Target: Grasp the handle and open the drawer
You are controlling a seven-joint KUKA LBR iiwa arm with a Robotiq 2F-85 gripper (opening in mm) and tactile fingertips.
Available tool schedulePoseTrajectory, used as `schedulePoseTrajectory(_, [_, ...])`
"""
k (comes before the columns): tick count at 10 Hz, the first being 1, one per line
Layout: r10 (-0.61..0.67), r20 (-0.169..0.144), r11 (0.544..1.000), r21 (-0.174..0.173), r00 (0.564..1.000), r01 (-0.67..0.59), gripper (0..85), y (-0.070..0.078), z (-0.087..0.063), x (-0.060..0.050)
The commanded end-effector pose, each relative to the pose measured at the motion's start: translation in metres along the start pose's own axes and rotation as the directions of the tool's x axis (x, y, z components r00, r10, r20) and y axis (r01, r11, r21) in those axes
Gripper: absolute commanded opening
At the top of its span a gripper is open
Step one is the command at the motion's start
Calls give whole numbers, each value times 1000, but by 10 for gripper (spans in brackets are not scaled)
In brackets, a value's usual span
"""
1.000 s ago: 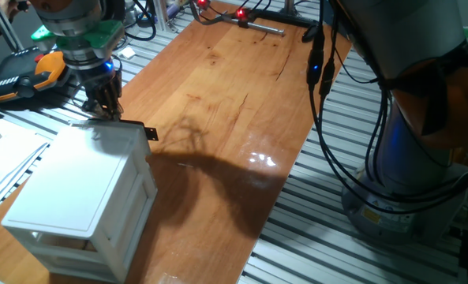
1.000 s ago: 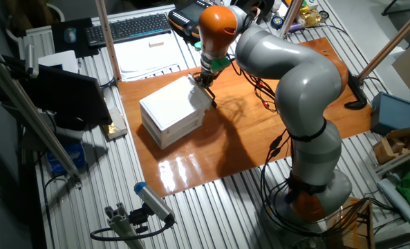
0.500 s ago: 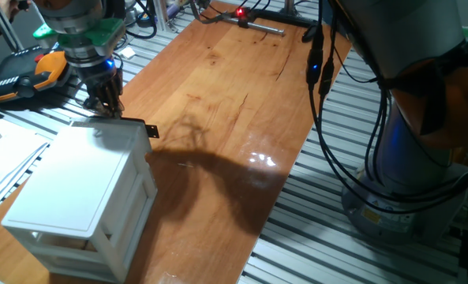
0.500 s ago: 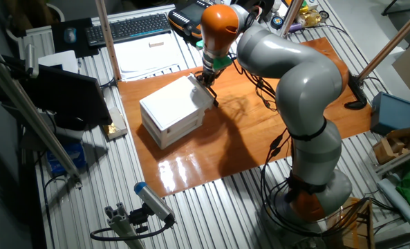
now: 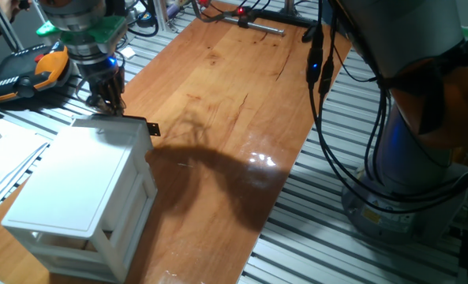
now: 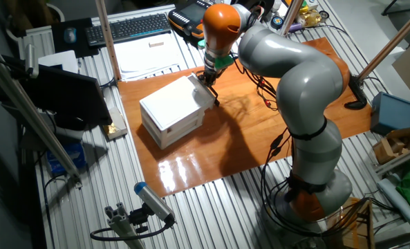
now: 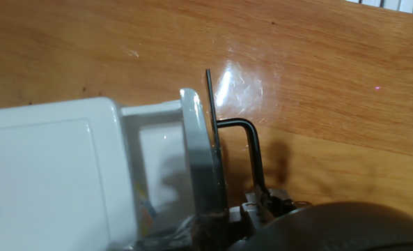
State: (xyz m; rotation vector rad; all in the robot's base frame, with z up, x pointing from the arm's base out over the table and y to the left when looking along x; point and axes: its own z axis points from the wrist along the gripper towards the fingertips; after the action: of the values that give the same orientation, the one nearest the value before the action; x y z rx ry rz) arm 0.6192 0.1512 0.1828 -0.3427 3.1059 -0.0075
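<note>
We see the handle (image 7: 237,143), a thin black bent piece, sticking out from the front of the drawer (image 7: 196,153), which is the top tier of a small white cabinet (image 5: 80,193). In the hand view the drawer front stands away from the cabinet body, with a gap showing the inside of the tray, so it is partly pulled out. In one fixed view the handle (image 5: 152,128) shows as a small black tab at the cabinet's top corner, at about 9 o'clock on the wooden tabletop (image 5: 241,102). The gripper (image 5: 107,101) comes down from above with its dark fingers at the drawer's front edge beside the handle; we cannot tell from any view whether the jaws are clamped on it or loose. From the other fixed view the gripper (image 6: 209,80) sits at the 2 o'clock corner of the cabinet (image 6: 171,111), under the arm's orange joint (image 6: 222,19) and a green ring. Farther out, the grey arm (image 6: 298,83) curves back to its base at 5 o'clock. A black keyboard (image 6: 125,28) and white papers (image 6: 146,55) lie at 11 o'clock beyond the tabletop, and a blue box (image 6: 395,114) stands at 3 o'clock. An orange and black tool (image 5: 28,72) lies at 10 o'clock in one fixed view. No writing or brand is readable in any view.
</note>
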Motion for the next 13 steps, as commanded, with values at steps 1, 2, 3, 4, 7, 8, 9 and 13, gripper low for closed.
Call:
schedulePoseTrajectory(1, [0, 0, 1000, 0, 1000, 0, 7, -1, 0, 0])
schedulePoseTrajectory(2, [0, 0, 1000, 2, 1000, 0, 7, -2, 0, 0])
schedulePoseTrajectory(3, [0, 0, 1000, 2, 1000, 0, 7, -3, -1, 0])
schedulePoseTrajectory(4, [0, -1, 1000, 3, 1000, 0, 7, -4, -1, -1])
schedulePoseTrajectory(7, [0, -2, 1000, 8, 1000, 0, 7, -6, 0, -2])
schedulePoseTrajectory(8, [0, -3, 1000, 12, 1000, 0, 7, -7, 0, -2])
schedulePoseTrajectory(9, [1, -4, 1000, 17, 1000, -1, 7, -8, -1, -2])
schedulePoseTrajectory(13, [4, -6, 1000, 19, 1000, -4, 7, -13, 0, -4])
